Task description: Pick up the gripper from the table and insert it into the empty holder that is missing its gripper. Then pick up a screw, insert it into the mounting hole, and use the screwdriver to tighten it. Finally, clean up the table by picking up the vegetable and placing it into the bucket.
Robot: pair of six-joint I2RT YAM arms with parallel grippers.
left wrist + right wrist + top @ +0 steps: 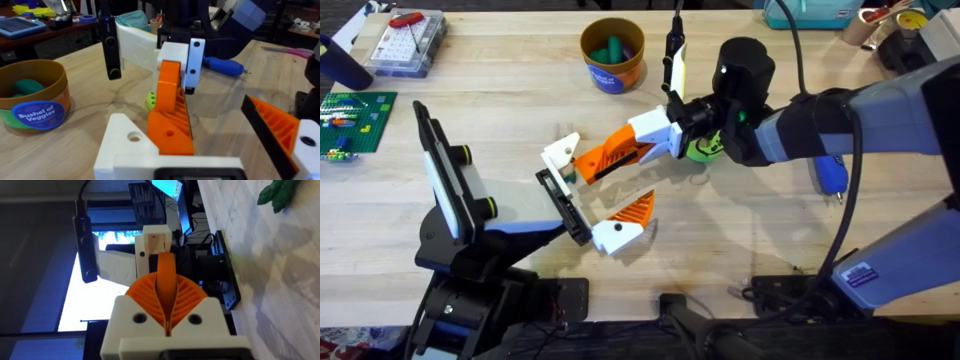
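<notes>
We're mid-insertion: right gripper [620,152] clamps the gripper [603,156] at the holder [563,205]; left jaws open. Screw and vegetable [700,150] pending.

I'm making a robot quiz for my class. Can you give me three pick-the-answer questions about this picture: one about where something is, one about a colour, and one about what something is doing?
1. Where is the little bright green slice?
A. in the bucket
B. on the table, beside the right arm
C. on the clear box

2. What colour is the handle of the screwdriver lying by the right arm?
A. blue
B. yellow
C. white

3. What is happening to the loose orange finger?
A. it lies flat on the table
B. it sits in the bucket
C. the right gripper is pinching it

Answers:
1 B: the green slice lies on the table, well away from the bucket.
2 A: the screwdriver has a blue handle.
3 C: the right gripper is shut on the orange finger.
</notes>
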